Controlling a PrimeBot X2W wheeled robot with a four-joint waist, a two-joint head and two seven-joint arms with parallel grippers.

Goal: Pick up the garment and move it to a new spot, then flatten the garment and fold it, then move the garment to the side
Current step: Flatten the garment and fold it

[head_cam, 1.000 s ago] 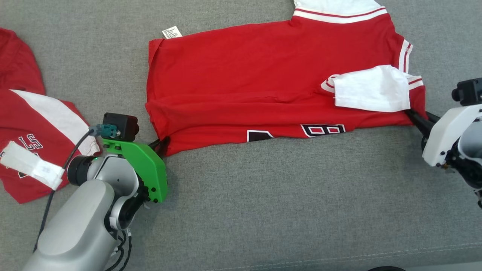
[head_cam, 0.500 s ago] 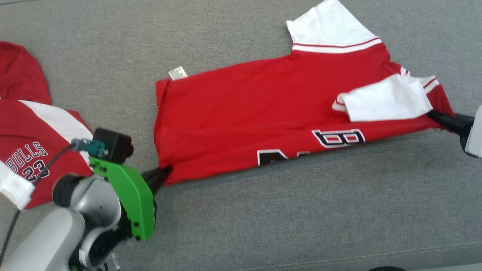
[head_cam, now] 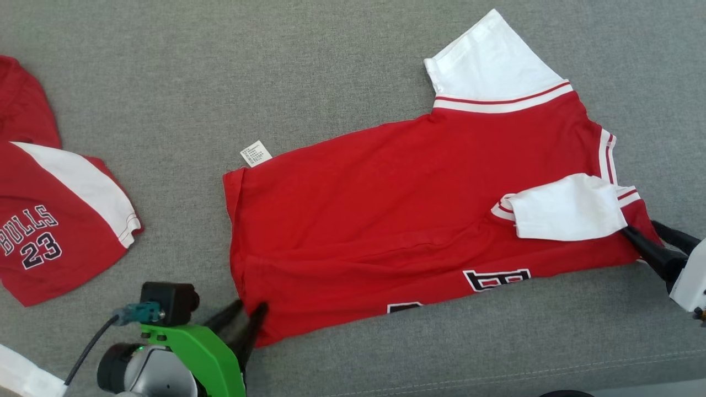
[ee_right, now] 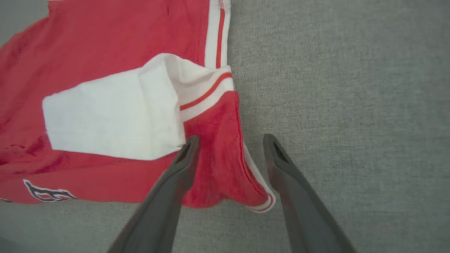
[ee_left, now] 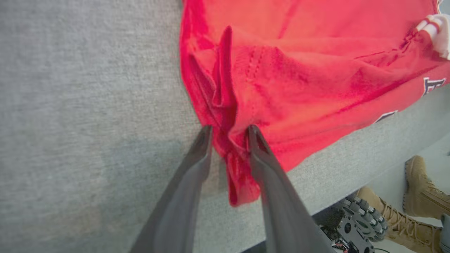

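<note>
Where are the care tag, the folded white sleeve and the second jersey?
care tag [head_cam: 256, 153]: head view, middle of the white label.
folded white sleeve [head_cam: 568, 215]: head view, centre of the white panel.
second jersey [head_cam: 83, 242]: head view, red cloth right of the number print.

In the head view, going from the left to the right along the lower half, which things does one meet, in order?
Bulls 23 shirt → left end effector → red garment → right end effector
</note>
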